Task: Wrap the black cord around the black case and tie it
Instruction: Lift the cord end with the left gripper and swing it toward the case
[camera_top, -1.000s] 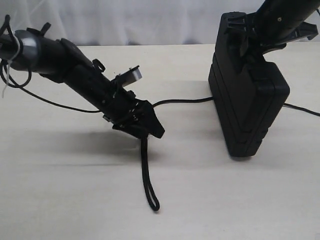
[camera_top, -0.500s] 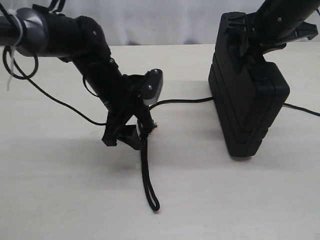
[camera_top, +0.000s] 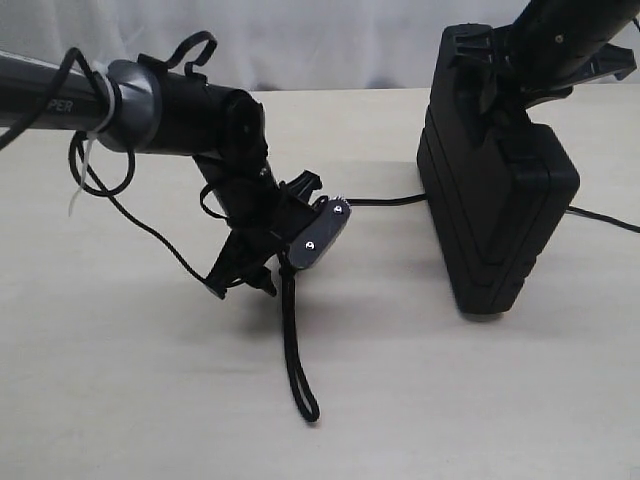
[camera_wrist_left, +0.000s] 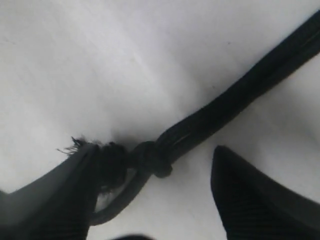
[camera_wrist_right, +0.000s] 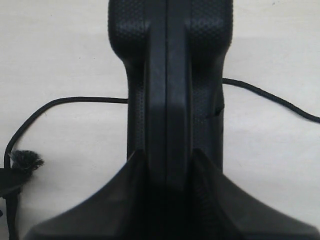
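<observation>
Black case (camera_top: 495, 200) upright — long axis vertical

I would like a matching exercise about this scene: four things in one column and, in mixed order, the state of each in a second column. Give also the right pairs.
1. cord
2. case
3. left gripper
4. right gripper

A. jaws shut on the case
B. lies on the table
C. jaws open, either side of the knot
D. stands upright

Pairs: 1-B; 2-D; 3-C; 4-A
</observation>
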